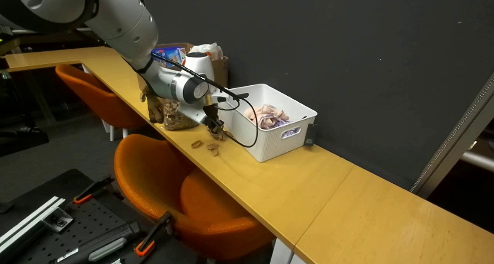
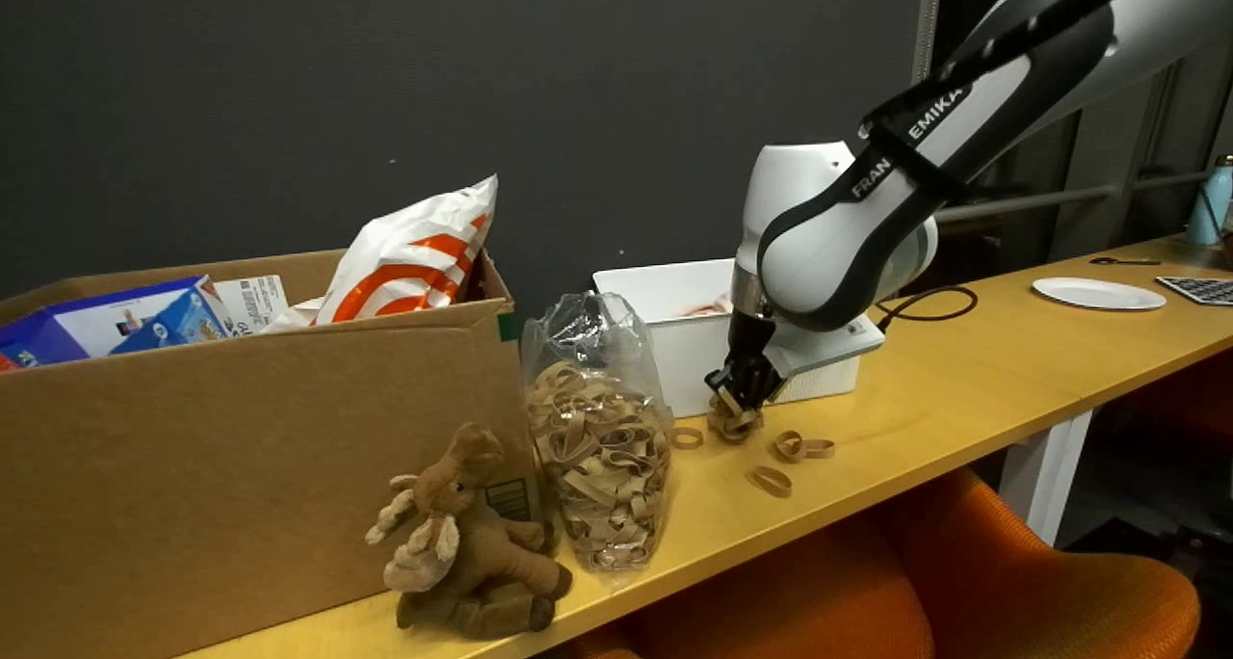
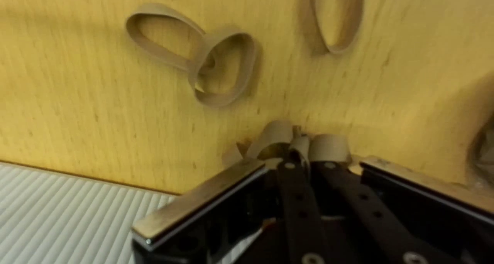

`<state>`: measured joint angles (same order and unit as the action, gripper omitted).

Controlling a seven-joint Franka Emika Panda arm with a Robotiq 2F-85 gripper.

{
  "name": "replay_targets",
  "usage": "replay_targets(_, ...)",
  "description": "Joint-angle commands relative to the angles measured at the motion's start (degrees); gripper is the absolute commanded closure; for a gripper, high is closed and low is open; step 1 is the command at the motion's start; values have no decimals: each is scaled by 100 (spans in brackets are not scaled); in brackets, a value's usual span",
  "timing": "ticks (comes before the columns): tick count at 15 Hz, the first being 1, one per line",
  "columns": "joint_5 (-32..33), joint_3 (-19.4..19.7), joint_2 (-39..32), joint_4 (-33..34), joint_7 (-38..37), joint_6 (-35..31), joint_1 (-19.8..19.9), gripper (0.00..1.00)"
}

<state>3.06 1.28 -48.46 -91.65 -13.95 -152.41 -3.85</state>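
My gripper (image 3: 308, 167) points down just above the wooden table. Its fingers are shut on a small clump of tan rubber bands (image 3: 278, 134). The gripper shows in both exterior views (image 1: 214, 123) (image 2: 747, 384), with the clump under its tips (image 2: 735, 425). I cannot tell whether the clump still touches the table. Several loose tan bands lie nearby, including an overlapping pair (image 3: 216, 99) and a single one (image 3: 357, 24). The white ribbed bin (image 1: 270, 146) stands right beside the gripper and also shows in the wrist view (image 3: 77, 217). Pink and purple cloth (image 1: 266, 115) lies in it.
A clear bag of rubber bands (image 2: 602, 476) stands near the gripper. A plush moose (image 2: 482, 563) sits before a cardboard box (image 2: 289, 476) holding packages. A white plate (image 2: 1098, 294) lies farther along the table. Orange chairs (image 1: 146, 171) stand at its edge. A black cable (image 1: 247, 146) loops from the arm.
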Motion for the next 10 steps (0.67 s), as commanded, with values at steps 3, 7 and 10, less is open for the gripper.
replay_targets(3,-165,171,1394,-802,-501,670,-322,99)
replay_targets(7,76,193,2326,-1219,-744,1181,-584,99)
replay_targets(10,311,96,2745,-1348,-678,1287,-715,99)
